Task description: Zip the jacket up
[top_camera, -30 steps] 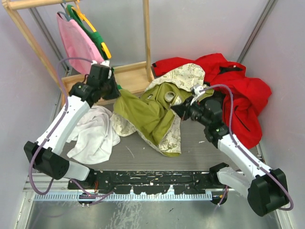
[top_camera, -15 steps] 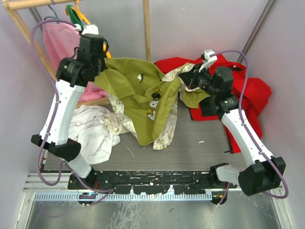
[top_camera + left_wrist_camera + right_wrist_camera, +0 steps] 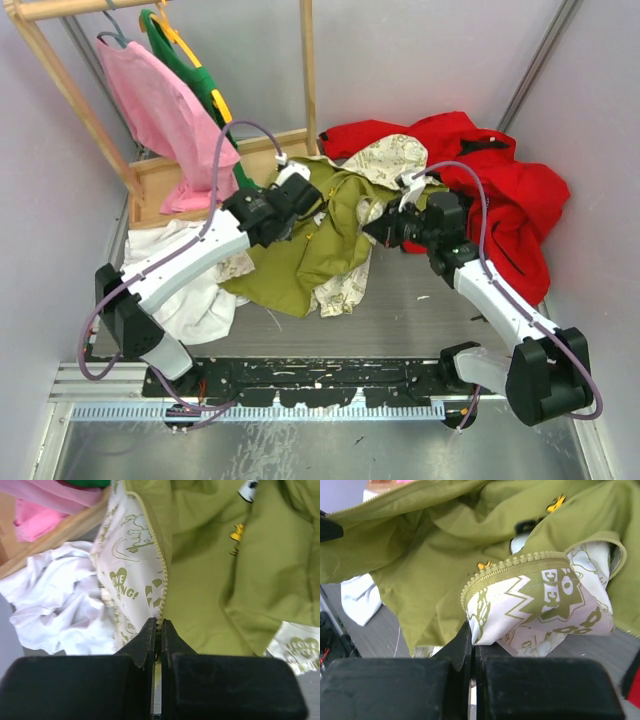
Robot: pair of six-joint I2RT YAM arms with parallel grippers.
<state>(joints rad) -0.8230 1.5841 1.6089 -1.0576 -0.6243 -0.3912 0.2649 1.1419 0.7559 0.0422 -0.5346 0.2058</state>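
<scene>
Both arms are lower than before; left gripper [image 3: 159, 626] and right gripper [image 3: 472, 631] each clench an edge of the jacket [image 3: 300, 268].

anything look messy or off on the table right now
Yes: the jacket lies crumpled mid-table, partly inside out with its cream lining showing and its zipper edges apart. A red jacket and a white garment sit heaped on either side.

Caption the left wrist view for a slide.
Left fingers, shut, pinch the toothed zipper edge of the olive-green, cream-lined fabric jacket beside a crumpled white cloth garment.
</scene>
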